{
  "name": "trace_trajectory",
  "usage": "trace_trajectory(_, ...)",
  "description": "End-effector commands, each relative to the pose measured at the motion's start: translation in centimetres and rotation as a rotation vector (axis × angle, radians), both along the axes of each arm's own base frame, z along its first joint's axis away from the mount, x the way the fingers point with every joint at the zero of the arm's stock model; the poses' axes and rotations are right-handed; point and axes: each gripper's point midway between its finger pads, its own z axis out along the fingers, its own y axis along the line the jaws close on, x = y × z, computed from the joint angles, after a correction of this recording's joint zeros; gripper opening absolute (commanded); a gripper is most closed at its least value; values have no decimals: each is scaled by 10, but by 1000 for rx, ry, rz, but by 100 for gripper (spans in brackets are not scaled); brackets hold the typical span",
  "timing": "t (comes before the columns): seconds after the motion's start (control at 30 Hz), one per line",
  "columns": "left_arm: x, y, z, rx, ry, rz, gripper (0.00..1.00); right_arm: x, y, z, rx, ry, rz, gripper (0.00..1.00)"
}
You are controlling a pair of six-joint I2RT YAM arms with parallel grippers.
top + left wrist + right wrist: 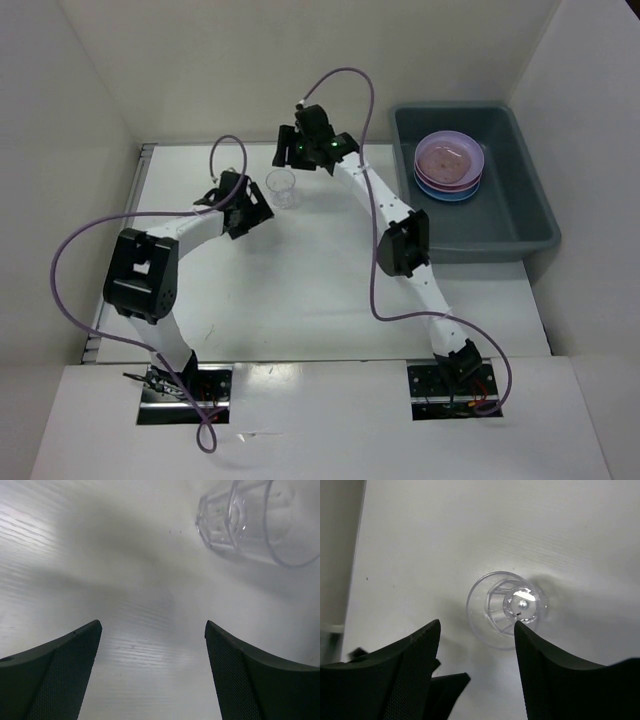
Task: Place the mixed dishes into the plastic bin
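Plainly, the left side of the overhead view belongs to the left gripper [151, 627]. It sits low over the table with its fingers spread wide and nothing between them. Its own camera has the small clear cup [281, 187] off at the upper right of the frame, near but apart. I take it as waiting to one side so the other arm has room.

The cup stands upright just left of the frame's centre, toward the back of the table. It is the only dish seen outside the bin.

The right gripper [477, 625] hovers over the cup with its jaws parted and empty. Its wrist view looks straight down into the cup's mouth, with the rim close to the right-hand finger (touching or not, I cannot tell). That pose reads as lining up a pinch on the rim, so this arm seems to be the one making the pick.

At the upper right of the overhead view lies the plastic bin [540, 215]. A stack of round plates [450, 158] sits in its far end, pink and purple on top and a blue edge beneath. The near part of its floor shows bare.

The table [300, 290] is flat, matt and white, with a faint grain in the left wrist view. Plain white walls [60, 150] enclose it on three sides.
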Motion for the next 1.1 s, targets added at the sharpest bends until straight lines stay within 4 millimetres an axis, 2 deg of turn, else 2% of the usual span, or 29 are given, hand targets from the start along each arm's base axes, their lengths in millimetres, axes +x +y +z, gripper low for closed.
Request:
trace_trajectory(0.0, -2, 29, 36, 67, -81, 41, 91, -8, 0, -11, -67, 29, -10, 66)
trace_trajectory(0.03, -2, 34, 43, 65, -91, 53, 91, -6, -1, -23, -83, 42, -17, 66)
trace_trajectory(0.07, -5, 33, 39, 61, -81, 47, 91, -6, -2, -25, -90, 43, -25, 66)
trace_trajectory(0.1, -6, 37, 41, 54, -82, 51, 91, -8, -4, -37, -107, 68, -24, 66)
trace_trajectory(0.13, -7, 37, 41, 54, -82, 51, 91, -5, -5, -30, -103, 50, -34, 66)
trace_trajectory(0.33, -6, 32, 41, 19, -87, 59, 91, -2, -16, -32, -172, 18, -47, 66)
trace_trajectory(0.37, -8, 33, 33, 23, -69, 58, 91, 1, -20, -26, -181, 3, -68, 66)
trace_trajectory(0.53, -9, 31, 34, 10, -66, 59, 91, 1, -28, -40, -231, 13, -79, 66)
trace_trajectory(0.6, -7, 30, 35, 2, -74, 66, 91, 3, -29, -56, -251, 31, -84, 61)
trace_trajectory(0.63, -7, 30, 35, 2, -74, 66, 91, 3, -29, -57, -251, 31, -84, 59)
trace_trajectory(0.67, -7, 30, 35, 2, -74, 66, 91, 3, -29, -67, -261, 45, -83, 52)
trace_trajectory(0.77, -8, 32, 35, 8, -76, 72, 91, 2, -29, -80, -276, 64, -80, 39)
trace_trajectory(0.8, -8, 32, 35, 8, -76, 72, 91, 3, -28, -77, -270, 57, -81, 27)
trace_trajectory(0.83, -8, 32, 35, 8, -76, 72, 91, 2, -27, -77, -265, 60, -74, 22)
trace_trajectory(0.9, -8, 32, 35, 8, -76, 72, 91, 3, -26, -79, -265, 60, -74, 20)
trace_trajectory(1.07, -8, 32, 35, 2, -75, 79, 91, 4, -24, -78, -262, 51, -59, 23)
